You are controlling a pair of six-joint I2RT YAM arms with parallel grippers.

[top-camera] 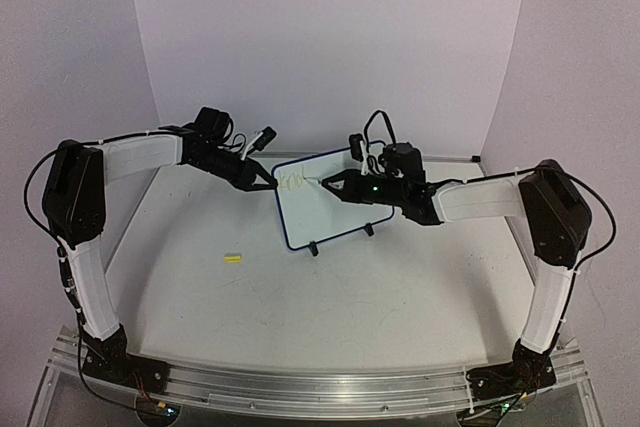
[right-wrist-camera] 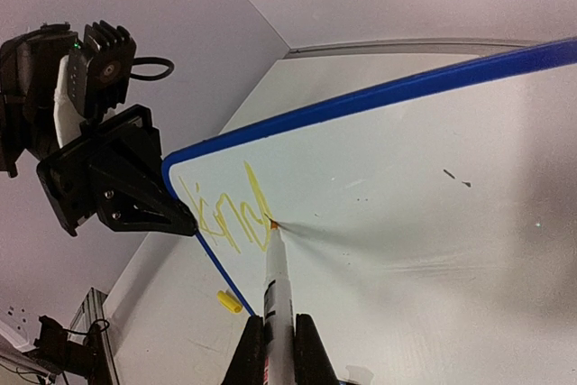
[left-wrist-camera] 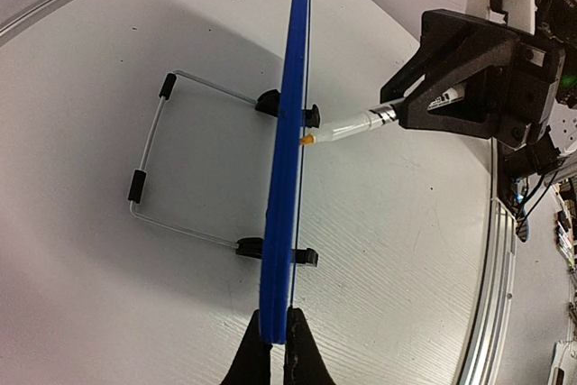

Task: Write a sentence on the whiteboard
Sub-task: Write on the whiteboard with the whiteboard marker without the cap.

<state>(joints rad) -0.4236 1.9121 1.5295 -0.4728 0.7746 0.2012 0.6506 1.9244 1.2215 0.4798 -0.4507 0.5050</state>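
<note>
Rail (top-camera: 320, 387) edges white table (top-camera: 300, 307) bearing whiteboard (top-camera: 320, 224), lilac walls (top-camera: 330, 37).

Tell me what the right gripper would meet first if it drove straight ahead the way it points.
The whiteboard: the marker clamped in the right gripper has its tip on the board's face, beside the yellow writing.

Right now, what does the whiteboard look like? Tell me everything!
The whiteboard is small and white, with rounded corners and a thin blue rim. It stands on the table on two black clip feet, with a wire stand behind. The left gripper pinches its edge. A marker in the right gripper touches its face, beside a few yellow letters.
</note>
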